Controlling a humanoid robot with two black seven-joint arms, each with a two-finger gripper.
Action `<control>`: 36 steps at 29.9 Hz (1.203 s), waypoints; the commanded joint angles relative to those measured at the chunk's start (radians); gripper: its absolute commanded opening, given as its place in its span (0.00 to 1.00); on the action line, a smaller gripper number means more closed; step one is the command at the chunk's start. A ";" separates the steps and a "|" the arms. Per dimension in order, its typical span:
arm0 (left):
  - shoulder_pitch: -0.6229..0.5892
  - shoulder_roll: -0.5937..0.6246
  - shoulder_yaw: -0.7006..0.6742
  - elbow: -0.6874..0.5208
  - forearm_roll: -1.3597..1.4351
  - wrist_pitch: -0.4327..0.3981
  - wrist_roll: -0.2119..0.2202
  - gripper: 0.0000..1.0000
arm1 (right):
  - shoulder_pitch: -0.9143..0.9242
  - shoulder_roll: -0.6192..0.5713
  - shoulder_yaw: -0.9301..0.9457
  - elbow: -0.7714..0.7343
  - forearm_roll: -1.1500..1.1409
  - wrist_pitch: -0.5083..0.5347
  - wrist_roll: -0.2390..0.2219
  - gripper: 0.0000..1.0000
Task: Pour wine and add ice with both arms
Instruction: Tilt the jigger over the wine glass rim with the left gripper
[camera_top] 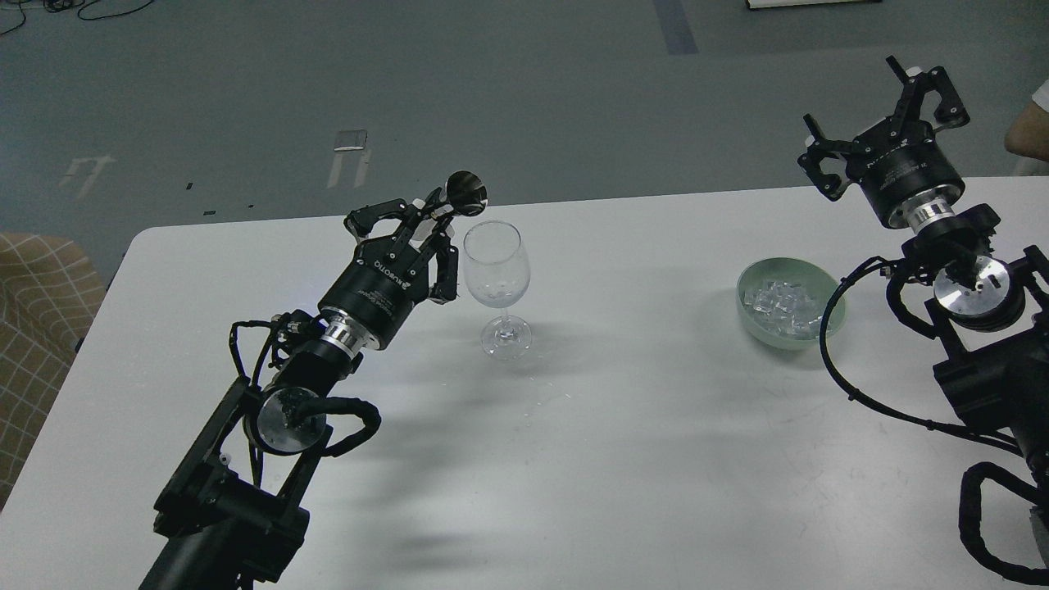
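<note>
A clear wine glass [494, 270] stands upright on the white table [623, 426], with something small and clear at the bottom of its bowl. My left gripper [426, 217] is shut on a shiny metal measuring cup [465, 190], tilted to the right with its mouth just above the glass's rim. Clear ice cubes [783, 305] lie in a pale green bowl [832, 315] at the right. My right gripper [881, 111] is open and empty, held high behind the bowl near the table's far edge.
A black cable [844, 369] from my right arm loops over the bowl's right rim. A person's arm [1028, 131] shows at the far right edge. A checked chair [37, 319] stands left of the table. Grey floor lies beyond the far edge.
</note>
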 commanded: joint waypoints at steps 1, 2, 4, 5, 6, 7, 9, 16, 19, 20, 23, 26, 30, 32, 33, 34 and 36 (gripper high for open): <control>-0.010 0.003 0.012 0.007 0.029 0.026 0.005 0.00 | 0.003 0.000 0.000 -0.002 0.000 0.001 0.000 1.00; -0.011 0.006 0.018 0.007 0.038 0.035 0.006 0.00 | 0.003 0.000 0.000 -0.002 0.000 0.003 0.000 1.00; -0.013 0.015 0.021 0.008 0.043 0.035 0.006 0.00 | 0.000 0.000 0.000 -0.002 0.000 0.003 0.000 1.00; -0.014 0.027 0.023 0.008 0.043 0.035 0.005 0.00 | -0.002 0.000 0.000 0.000 0.000 0.003 0.000 1.00; -0.016 0.034 0.023 0.008 0.043 0.035 0.005 0.00 | -0.002 0.000 0.000 0.000 0.000 0.003 0.000 1.00; -0.017 0.046 0.023 0.008 0.044 0.035 0.003 0.00 | -0.003 0.000 0.000 0.000 0.000 0.003 0.000 1.00; -0.020 0.057 0.023 0.010 0.052 0.035 0.003 0.00 | -0.002 0.002 0.000 0.001 0.000 0.001 0.000 1.00; -0.025 0.069 0.033 0.008 0.073 0.035 0.003 0.00 | 0.000 0.000 0.000 0.000 0.000 0.003 0.000 1.00; -0.028 0.078 0.059 0.005 0.085 0.035 0.003 0.00 | 0.000 0.000 0.000 0.001 0.000 0.003 0.000 1.00; -0.028 0.084 0.061 0.005 0.090 0.035 0.003 0.00 | 0.001 0.000 0.000 0.001 0.001 0.003 0.000 1.00; -0.028 0.090 0.063 0.007 0.093 0.034 0.002 0.00 | 0.003 0.000 0.000 0.001 0.001 0.005 0.000 1.00; -0.026 0.090 0.064 0.003 0.095 0.031 0.002 0.00 | 0.004 0.000 0.000 0.001 0.000 0.005 0.000 1.00; -0.026 0.090 0.064 0.003 0.157 0.032 0.000 0.00 | 0.004 0.000 0.001 0.011 0.001 0.003 0.000 1.00; -0.026 0.089 0.063 0.003 0.207 0.031 0.000 0.00 | 0.004 0.002 0.000 0.014 0.001 0.003 0.000 1.00; -0.026 0.090 0.063 0.003 0.219 0.031 0.000 0.00 | 0.004 0.002 0.001 0.014 0.001 0.003 0.000 1.00; -0.026 0.092 0.063 0.003 0.222 0.031 0.000 0.00 | 0.004 0.005 0.001 0.014 0.003 0.003 0.000 1.00; -0.026 0.092 0.063 0.005 0.228 0.032 0.002 0.00 | 0.004 0.005 0.000 0.014 0.003 0.003 0.000 1.00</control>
